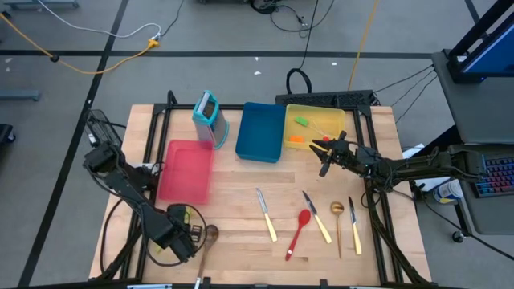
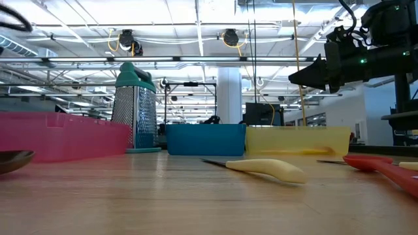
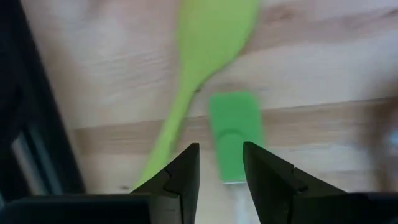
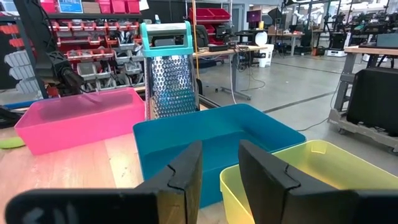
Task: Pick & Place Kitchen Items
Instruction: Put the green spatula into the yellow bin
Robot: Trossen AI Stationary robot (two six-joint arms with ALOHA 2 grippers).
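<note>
Grippers both stand empty, fingers parted: your left gripper (image 3: 221, 171) over the green spatula (image 3: 234, 134), your right gripper (image 1: 324, 152) at the yellow tray's (image 1: 315, 112) 6 o'clock edge.

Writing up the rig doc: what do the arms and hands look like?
Both arms are dark, near-black jointed links with black cables along them. The left hand and right hand each end in two matte black, wedge-shaped fingers. Small green lights glow on the right arm's wrist housing in the low view.

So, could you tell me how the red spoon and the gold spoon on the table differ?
The red spoon lies slanted with its bowl toward the trays; the gold spoon lies nearly straight. The red spoon has a broader handle; the gold spoon's is thin. Both rest flat on the wooden table, untouched by either gripper.
</note>
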